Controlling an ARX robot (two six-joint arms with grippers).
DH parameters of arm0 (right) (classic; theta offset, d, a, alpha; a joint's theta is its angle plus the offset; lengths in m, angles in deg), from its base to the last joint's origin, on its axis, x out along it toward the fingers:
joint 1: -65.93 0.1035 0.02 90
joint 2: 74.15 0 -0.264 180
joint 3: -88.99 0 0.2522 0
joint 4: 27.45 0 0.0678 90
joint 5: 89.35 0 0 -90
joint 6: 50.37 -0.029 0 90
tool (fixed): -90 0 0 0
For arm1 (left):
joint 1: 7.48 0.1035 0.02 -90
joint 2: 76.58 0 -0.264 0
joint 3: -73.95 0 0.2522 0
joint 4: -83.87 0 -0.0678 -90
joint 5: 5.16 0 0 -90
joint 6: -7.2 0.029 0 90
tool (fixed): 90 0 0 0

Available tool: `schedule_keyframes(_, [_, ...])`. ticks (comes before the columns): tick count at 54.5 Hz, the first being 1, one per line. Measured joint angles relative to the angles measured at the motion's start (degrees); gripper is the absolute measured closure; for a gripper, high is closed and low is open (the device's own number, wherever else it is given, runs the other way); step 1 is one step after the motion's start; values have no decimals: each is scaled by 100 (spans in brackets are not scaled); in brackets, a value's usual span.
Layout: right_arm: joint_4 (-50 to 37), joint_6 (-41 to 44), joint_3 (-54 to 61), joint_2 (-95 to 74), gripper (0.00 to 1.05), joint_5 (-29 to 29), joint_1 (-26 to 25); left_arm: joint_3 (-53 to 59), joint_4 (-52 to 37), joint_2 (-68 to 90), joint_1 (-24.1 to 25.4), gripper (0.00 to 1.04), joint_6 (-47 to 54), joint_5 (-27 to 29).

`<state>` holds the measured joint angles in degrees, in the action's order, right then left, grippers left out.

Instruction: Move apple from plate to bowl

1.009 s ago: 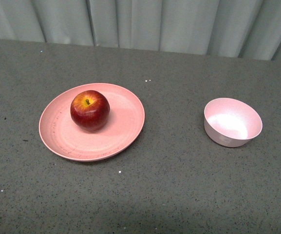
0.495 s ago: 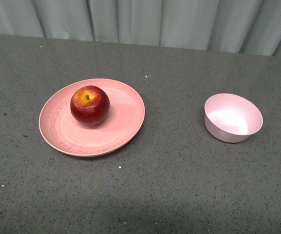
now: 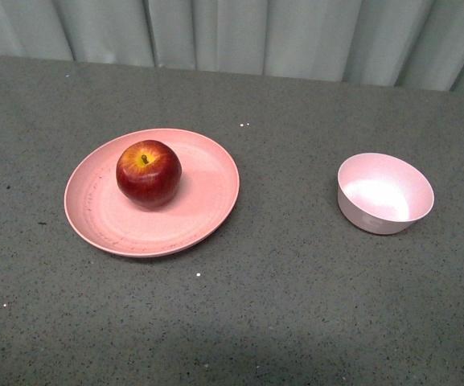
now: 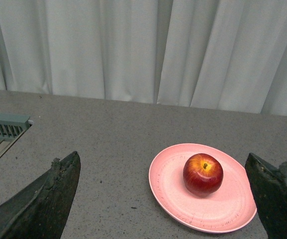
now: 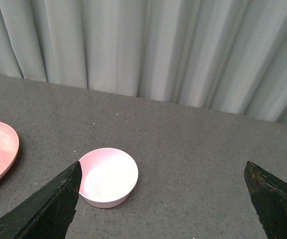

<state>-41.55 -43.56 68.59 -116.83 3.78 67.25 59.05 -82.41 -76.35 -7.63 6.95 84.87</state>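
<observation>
A glossy dark-red apple (image 3: 149, 173) with a yellow patch at its stem sits upright on the wide salmon-pink plate (image 3: 203, 209), left of centre. Well to its right stands the small pale-pink bowl (image 3: 384, 193), which holds nothing. Neither arm shows in the front view. My left gripper (image 4: 163, 196) hangs open well short of the plate (image 4: 173, 191) and the apple (image 4: 203, 174). The right gripper (image 5: 163, 199) is open too, high above the table, with the bowl (image 5: 108, 177) beside one finger and the plate's rim (image 5: 1, 149) at the picture's edge.
The things rest on a dark grey speckled table (image 3: 288, 281). A pale curtain (image 3: 240, 32) hangs along its far edge. A slatted grey vent (image 4: 4, 127) lies at the table's side in the left wrist view.
The plate, apple and bowl sit slightly higher in the front view than a second ago, so the camera has shifted a little. The objects keep their places relative to each other.
</observation>
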Motion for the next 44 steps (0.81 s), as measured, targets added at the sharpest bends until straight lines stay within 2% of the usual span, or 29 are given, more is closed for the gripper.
schedule_keyframes(3, [-435,-2,-284,-916,9,66,9,0,0,0,0,7,0,-2])
schedule_keyframes(8, [-562,57,-796,-2286,9,219,44,0,0,0,0,7,0,0])
schedule_keyframes(18, [-109,417,-1781,-4256,9,627,208,0,0,0,0,7,0,0])
schedule_keyframes(25, [195,660,-2763,-5536,9,525,417,0,0,0,0,7,0,0])
schedule_keyframes(44, [669,828,-3941,-7055,9,337,879,0,0,0,0,7,0,0])
